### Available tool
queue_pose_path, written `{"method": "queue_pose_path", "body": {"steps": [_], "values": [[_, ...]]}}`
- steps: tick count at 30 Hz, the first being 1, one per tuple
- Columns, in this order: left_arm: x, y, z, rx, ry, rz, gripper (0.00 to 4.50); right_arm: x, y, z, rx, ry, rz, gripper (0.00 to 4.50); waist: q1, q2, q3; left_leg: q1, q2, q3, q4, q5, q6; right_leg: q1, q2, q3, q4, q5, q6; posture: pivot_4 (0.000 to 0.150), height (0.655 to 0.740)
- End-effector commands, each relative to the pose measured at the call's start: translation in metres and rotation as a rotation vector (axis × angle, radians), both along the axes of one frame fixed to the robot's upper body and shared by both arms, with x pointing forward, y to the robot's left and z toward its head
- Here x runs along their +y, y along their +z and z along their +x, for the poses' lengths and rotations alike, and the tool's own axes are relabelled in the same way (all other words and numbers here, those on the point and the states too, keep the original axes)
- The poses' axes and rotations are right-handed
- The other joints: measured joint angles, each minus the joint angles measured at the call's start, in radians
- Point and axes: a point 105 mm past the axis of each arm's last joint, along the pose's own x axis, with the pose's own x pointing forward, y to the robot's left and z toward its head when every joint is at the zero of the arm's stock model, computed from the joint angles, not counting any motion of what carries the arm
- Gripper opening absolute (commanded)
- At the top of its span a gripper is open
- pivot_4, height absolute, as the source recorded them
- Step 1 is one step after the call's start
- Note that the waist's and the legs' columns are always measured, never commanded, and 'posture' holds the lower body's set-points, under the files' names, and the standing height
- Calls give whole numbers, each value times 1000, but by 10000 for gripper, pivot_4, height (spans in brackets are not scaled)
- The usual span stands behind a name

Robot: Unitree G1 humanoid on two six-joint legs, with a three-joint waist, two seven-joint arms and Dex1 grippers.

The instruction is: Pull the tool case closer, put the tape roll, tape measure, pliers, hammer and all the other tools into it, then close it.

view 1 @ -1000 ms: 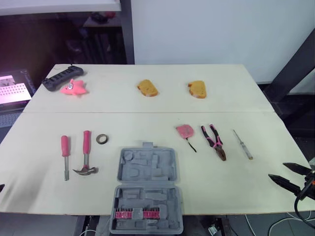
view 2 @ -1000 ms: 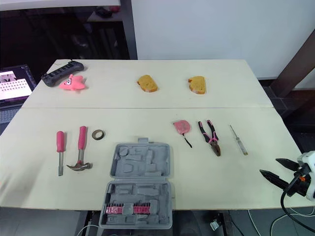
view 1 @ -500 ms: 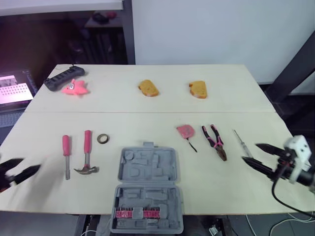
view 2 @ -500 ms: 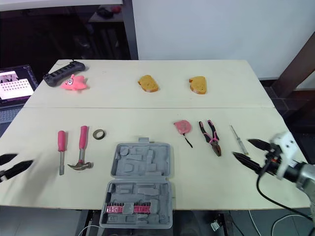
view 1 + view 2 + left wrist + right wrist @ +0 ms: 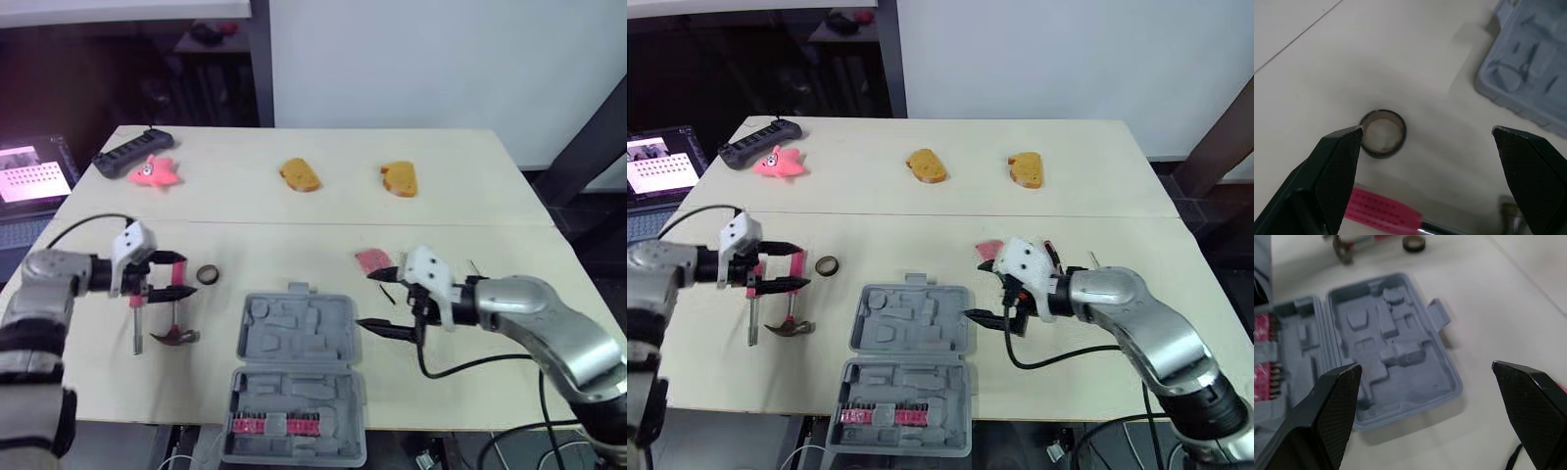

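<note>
The grey tool case [image 5: 297, 338] lies open near the table's front edge, its lower half holding pink bits. My left gripper [image 5: 184, 276] hangs open over the pink handles of the hammer [image 5: 174, 333] and the screwdriver [image 5: 135, 328], just left of the black tape roll [image 5: 206, 275]. The tape roll [image 5: 1382, 139] lies between the fingers in the left wrist view. My right gripper [image 5: 369, 299] is open at the case's right edge, facing the case [image 5: 1396, 352]. The pink tape measure [image 5: 371, 259] lies just behind it. The pliers [image 5: 1050, 251] are mostly hidden by that arm.
Two slices of bread lie at the back of the table. A pink star toy [image 5: 157, 170] and a black power strip [image 5: 122, 154] sit at the back left. A laptop screen [image 5: 29, 171] glows off the table's left side.
Both arms have swung inward. The left gripper came from the left edge to the hammer and tape roll. The right gripper came from the right side to the case's right edge.
</note>
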Motion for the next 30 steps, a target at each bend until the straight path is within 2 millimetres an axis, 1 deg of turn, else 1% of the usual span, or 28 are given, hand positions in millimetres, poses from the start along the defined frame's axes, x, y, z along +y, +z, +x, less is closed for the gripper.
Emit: {"method": "queue_pose_path", "body": {"steps": [1, 4, 6, 11, 14, 18, 24, 30], "values": [[-4, -18, -1, 92, -71, 86, 44359, 15, 8, 4, -55, 20, -8, 45000, -2, 0, 0, 0, 0, 0, 0, 0, 0, 0, 0, 0, 0, 0, 0, 1500, 7400], [-11, -29, 3, 122, -97, 129, 44359, 26, 11, 11, -84, 8, -3, 45000, -5, 0, 0, 0, 0, 0, -1, -1, 1, -1, 0, -1, 0, 0, 0, 1500, 7400], [-16, -31, 6, 118, -109, 137, 44359, 30, 12, 14, -96, -2, 3, 45000, -7, -1, 0, -1, 0, 0, -1, -1, 1, -2, 0, -1, 0, 0, 0, 1500, 7400], [-21, -36, 14, 108, -85, 155, 44359, 33, 14, 19, -117, -38, 9, 45000, -8, -1, 0, -1, 0, -1, 0, -1, 1, -2, 0, -1, 2, 0, 0, 1500, 7400], [-21, -43, 14, 119, -70, 172, 44359, 34, 13, 16, -111, -48, 5, 45000, -9, -1, 0, 0, 0, -1, 1, -1, 1, -1, 0, -1, 5, 0, 0, 1500, 7400], [-24, -37, 18, 106, -65, 140, 44359, 34, 11, 16, -104, -60, 3, 45000, -14, -1, 0, 0, 0, -2, 1, -1, 1, -2, 0, -1, 6, 0, 0, 1500, 7400], [-23, -27, 22, 100, -59, 122, 44359, 36, 10, 17, -103, -70, 10, 45000, -22, -1, 0, 0, 0, -2, 0, -1, 1, -2, 0, -1, 6, 0, 0, 1500, 7400], [-18, -27, 23, 99, -32, 161, 44359, 39, 10, 18, -106, -74, 21, 45000, -22, -1, 0, 0, 0, -2, 0, -1, 1, -2, 0, -1, 6, 0, 0, 1500, 7400]]}}
